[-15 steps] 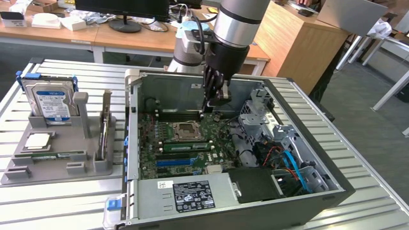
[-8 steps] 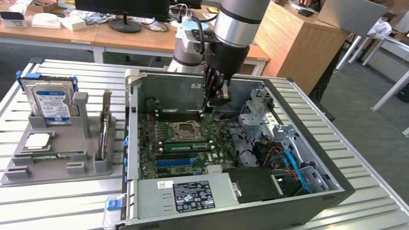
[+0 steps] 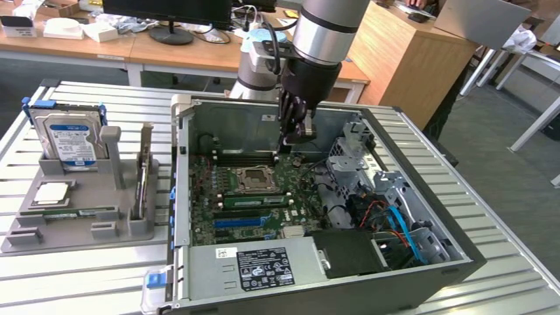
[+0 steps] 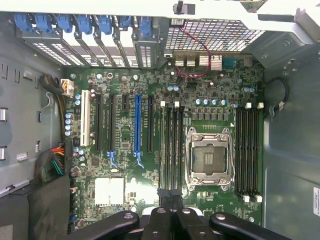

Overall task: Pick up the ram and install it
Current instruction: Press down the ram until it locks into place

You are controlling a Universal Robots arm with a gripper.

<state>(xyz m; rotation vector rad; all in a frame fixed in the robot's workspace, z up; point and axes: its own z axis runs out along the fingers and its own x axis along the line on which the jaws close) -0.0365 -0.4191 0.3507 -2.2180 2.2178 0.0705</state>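
Observation:
A ram stick stands on edge in the grey holder tray, at the exterior view's left, outside the case. The green stick is in the tray's front. My gripper hangs inside the open computer case, above the back of the motherboard and far from the stick. In the wrist view my gripper has its black fingers pressed together with nothing between them. Below it lie dark memory slots beside the empty processor socket, and more slots on the socket's other side.
A blue-labelled hard drive stands at the back of the tray, with a square silver processor in front of it. In the case are a power supply, a drive cage and blue and orange cables. Desks stand behind.

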